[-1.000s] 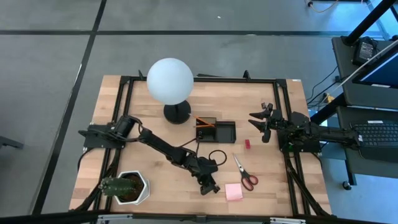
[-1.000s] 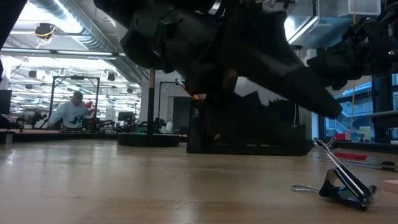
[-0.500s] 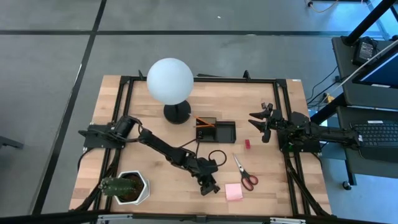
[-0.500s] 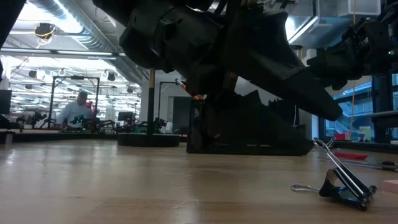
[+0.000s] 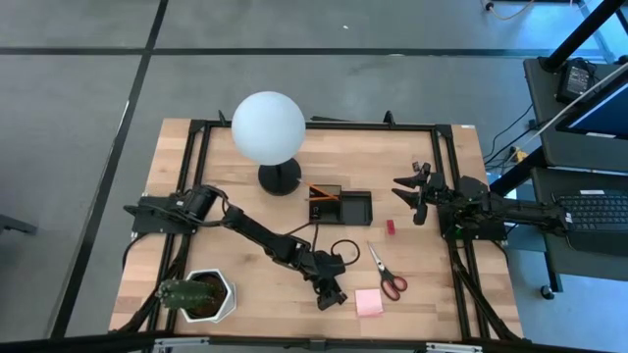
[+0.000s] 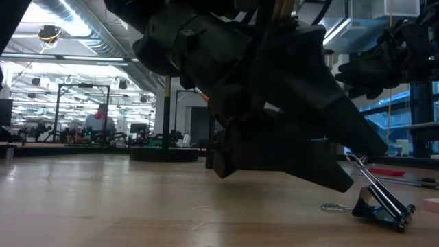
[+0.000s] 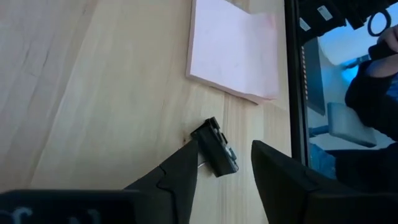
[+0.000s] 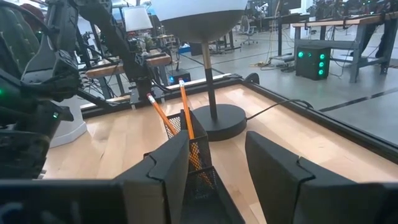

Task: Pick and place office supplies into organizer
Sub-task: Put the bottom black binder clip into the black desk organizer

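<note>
A small black binder clip [image 7: 216, 149] lies on the wood near the table's front edge, just short of the pink sticky-note pad [image 7: 233, 53]. My left gripper [image 7: 225, 149] reaches down over it, open, one finger on each side of the clip. In the low view the clip [image 6: 377, 206] rests on the table with its wire handles raised. The black organizer [image 5: 340, 207] holds orange pencils [image 8: 186, 118]. Red-handled scissors [image 5: 388, 275] and a small red block [image 5: 390, 226] lie to its right. My right gripper [image 5: 407, 191] waits open at the right edge. My left gripper slants down from the table's left over the binder clip. One fingertip [image 7: 189, 155] stands right against the clip's end [image 7: 205, 134], and I cannot tell whether it touches. The other finger [image 7: 267, 162] is clear of the clip. The clip lies on the table.
The white globe lamp [image 5: 268, 127] stands on its round black base behind the organizer. A black cable loop [image 5: 341, 247] lies just beyond my left gripper. The plant in its white pot [image 5: 199, 296] sits at the front left corner.
In the low view my left gripper's fingers have dipped lower toward the table beside the binder clip. The clip has stayed where it was.
</note>
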`<move>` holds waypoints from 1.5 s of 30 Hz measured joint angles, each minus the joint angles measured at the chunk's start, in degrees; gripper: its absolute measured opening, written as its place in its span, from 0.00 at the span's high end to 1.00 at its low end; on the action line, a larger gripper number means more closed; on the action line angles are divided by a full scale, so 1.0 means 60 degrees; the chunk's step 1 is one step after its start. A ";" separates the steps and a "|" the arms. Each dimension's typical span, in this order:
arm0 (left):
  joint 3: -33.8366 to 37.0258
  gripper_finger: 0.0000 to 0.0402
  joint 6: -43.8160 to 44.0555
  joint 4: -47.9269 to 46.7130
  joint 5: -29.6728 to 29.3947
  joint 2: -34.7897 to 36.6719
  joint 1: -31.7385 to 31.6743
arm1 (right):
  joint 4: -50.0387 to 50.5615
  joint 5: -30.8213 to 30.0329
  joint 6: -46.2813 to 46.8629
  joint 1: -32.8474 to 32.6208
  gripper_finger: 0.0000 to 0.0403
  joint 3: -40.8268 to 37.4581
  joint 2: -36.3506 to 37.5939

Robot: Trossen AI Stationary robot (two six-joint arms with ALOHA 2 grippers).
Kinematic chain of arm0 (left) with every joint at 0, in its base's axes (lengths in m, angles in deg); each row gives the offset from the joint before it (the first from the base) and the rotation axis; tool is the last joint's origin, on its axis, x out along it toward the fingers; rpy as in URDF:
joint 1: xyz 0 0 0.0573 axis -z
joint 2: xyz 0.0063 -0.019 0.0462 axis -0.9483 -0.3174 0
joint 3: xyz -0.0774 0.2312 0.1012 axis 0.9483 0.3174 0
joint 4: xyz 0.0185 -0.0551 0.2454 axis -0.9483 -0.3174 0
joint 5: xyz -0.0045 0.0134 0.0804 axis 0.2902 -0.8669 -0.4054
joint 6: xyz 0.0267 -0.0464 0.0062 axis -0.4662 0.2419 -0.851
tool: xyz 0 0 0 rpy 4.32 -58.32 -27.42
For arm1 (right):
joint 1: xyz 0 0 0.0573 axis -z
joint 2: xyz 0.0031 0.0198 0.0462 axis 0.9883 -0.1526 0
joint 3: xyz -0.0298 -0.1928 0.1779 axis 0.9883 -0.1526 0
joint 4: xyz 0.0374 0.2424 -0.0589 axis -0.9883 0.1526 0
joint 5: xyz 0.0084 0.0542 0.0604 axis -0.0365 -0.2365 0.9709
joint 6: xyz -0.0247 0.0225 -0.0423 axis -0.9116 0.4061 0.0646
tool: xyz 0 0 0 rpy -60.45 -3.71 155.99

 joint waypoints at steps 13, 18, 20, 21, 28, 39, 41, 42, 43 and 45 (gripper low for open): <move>0.0000 0.84 -0.0352 -0.0018 -0.0109 0.0000 0.0000 | -0.0001 0.0001 0.0003 0.0000 0.60 0.0003 0.0000; 0.0000 0.93 -0.1095 0.0093 -0.0101 0.0004 -0.0004 | 0.0003 0.0001 0.0004 0.0000 0.60 0.0001 0.0000; 0.0000 0.97 -0.1374 0.0158 0.0010 0.0053 -0.0031 | -0.0001 0.0001 0.0007 0.0000 0.60 0.0003 0.0000; 0.0000 0.98 -0.1466 0.0212 0.0062 0.0077 -0.0059 | -0.0001 0.0001 0.0007 0.0000 0.60 -0.0001 0.0000; 0.0007 0.99 -0.2470 -0.0195 0.0815 0.0502 -0.0506 | -0.0001 0.0004 0.0011 0.0000 0.60 0.0000 -0.0005; 0.0005 0.99 -0.6126 -0.4001 -0.2802 0.2723 -0.1207 | 0.0007 0.0037 0.0007 0.0004 0.60 0.0001 -0.0018; 0.0084 0.99 -0.6663 -0.4612 -0.3937 0.3199 -0.1234 | 0.0006 0.0037 0.0007 0.0001 0.60 0.0000 -0.0018; 0.0141 0.99 -0.6816 -0.4673 -0.4369 0.3415 -0.1249 | 0.0006 0.0037 0.0007 0.0000 0.60 0.0003 -0.0018; 0.0245 0.99 -0.6927 -0.4833 -0.4669 0.3650 -0.1273 | 0.0006 0.0037 0.0007 0.0004 0.60 0.0003 -0.0018; 0.0458 0.99 -0.7009 -0.5051 -0.4974 0.4028 -0.1375 | 0.0006 0.0038 0.0006 0.0002 0.60 0.0000 -0.0035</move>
